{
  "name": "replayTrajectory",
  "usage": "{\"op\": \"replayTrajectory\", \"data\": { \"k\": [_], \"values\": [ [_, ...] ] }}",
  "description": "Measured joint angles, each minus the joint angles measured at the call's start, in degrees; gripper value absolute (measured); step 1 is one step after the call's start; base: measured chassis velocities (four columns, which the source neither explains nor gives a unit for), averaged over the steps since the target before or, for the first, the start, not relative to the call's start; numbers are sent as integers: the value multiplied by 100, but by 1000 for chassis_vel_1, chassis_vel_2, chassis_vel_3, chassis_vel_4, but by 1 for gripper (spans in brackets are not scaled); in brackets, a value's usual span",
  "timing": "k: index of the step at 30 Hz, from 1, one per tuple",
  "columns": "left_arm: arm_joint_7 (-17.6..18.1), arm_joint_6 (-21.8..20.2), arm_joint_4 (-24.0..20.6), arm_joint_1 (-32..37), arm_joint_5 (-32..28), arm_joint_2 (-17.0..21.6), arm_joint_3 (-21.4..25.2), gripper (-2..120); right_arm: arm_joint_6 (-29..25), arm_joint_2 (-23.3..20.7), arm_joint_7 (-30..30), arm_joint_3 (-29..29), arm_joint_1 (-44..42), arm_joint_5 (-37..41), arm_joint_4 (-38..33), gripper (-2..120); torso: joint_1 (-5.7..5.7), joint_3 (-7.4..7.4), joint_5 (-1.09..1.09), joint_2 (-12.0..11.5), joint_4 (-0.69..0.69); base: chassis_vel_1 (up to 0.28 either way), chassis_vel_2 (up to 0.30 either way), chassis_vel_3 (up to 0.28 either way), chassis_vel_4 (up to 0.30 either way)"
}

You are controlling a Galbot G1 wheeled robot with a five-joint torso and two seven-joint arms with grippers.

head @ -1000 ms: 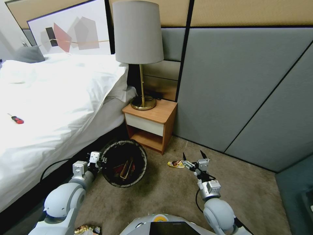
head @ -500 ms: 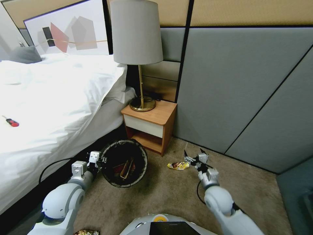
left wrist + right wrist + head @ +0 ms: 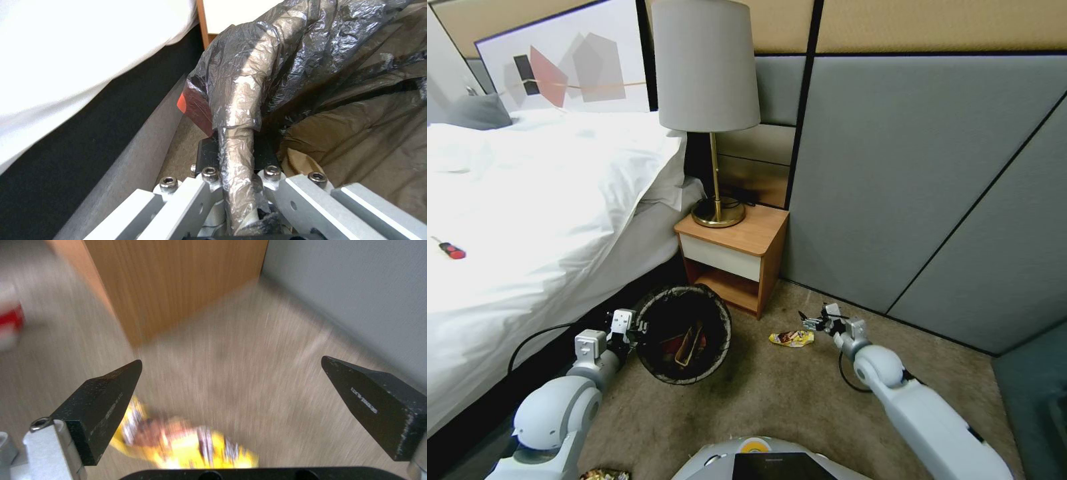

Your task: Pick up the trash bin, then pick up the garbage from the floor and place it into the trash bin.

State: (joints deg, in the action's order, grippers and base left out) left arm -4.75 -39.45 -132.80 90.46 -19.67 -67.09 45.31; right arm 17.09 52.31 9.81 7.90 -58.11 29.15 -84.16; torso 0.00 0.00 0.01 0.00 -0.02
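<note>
Right end effector (image 3: 812, 321) agape above wrapper (image 3: 792, 339)

right hand (image 3: 814, 320) | reached farther forward, lower, fingers spread | now just beside yellow wrapper (image 3: 792, 339)

Left arm bent low at robot's left, left hand (image 3: 635, 328) clamped, fingers (image 3: 209, 156) closed. Right arm stretched forward and down at robot's right, right hand (image 3: 812, 321) near floor level, fingers (image 3: 106, 396) spread wide, holding nothing.
</note>
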Motion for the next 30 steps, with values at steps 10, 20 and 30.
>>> {"op": "replayTrajectory", "data": {
  "k": [10,20,30],
  "values": [
    [-3,-7,68,-62,2,48,-96,1,-94,217,639,-237,336,-300,1062,100,0,0,-1,0,0,0,0,0,0],
    [-12,-7,85,-85,29,50,-143,1,-617,687,1076,-381,585,-1074,1995,100,-1,0,-1,0,2,0,0,0,0],
    [-24,5,119,-96,58,62,-156,1,-1444,1276,1507,-464,1001,-1803,3077,100,-1,0,0,0,3,0,0,0,0]
  ]
}}
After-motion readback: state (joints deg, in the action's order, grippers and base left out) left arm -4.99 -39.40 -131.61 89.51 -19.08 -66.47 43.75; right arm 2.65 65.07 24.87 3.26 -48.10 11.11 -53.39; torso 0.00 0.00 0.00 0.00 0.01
